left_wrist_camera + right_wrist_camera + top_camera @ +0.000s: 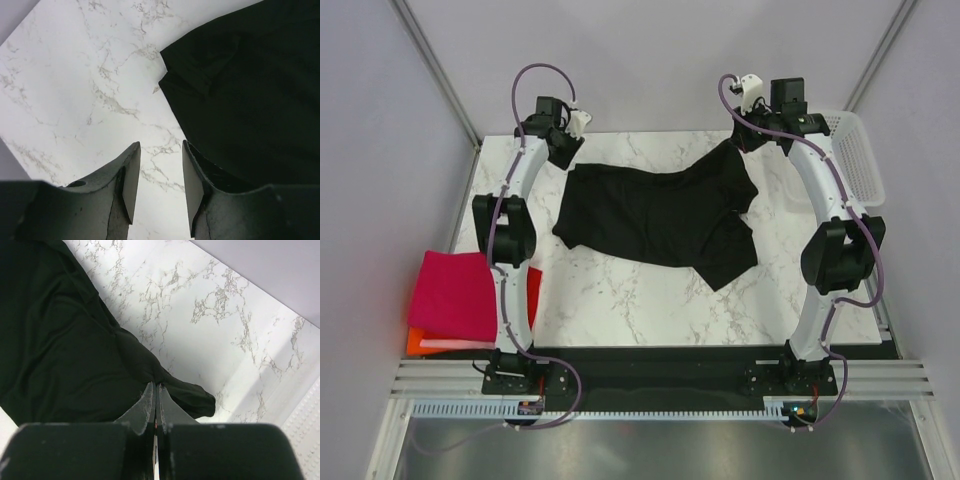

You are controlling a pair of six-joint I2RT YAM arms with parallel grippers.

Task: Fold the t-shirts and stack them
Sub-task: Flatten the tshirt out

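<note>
The folded stack [452, 295] sits done at 8 o'clock, while the black t-shirt [655, 215] lies unfolded at centre — right gripper [156, 390] pinching its 1 o'clock corner, left gripper [160, 150] parted and empty at 11 o'clock.

Not seeing any readable text, brands or numbers anywhere. The only candidate is a tiny pale tag [156, 90] sticking out at the edge of the black t-shirt [250, 100], and it's looking too small to read.
</note>
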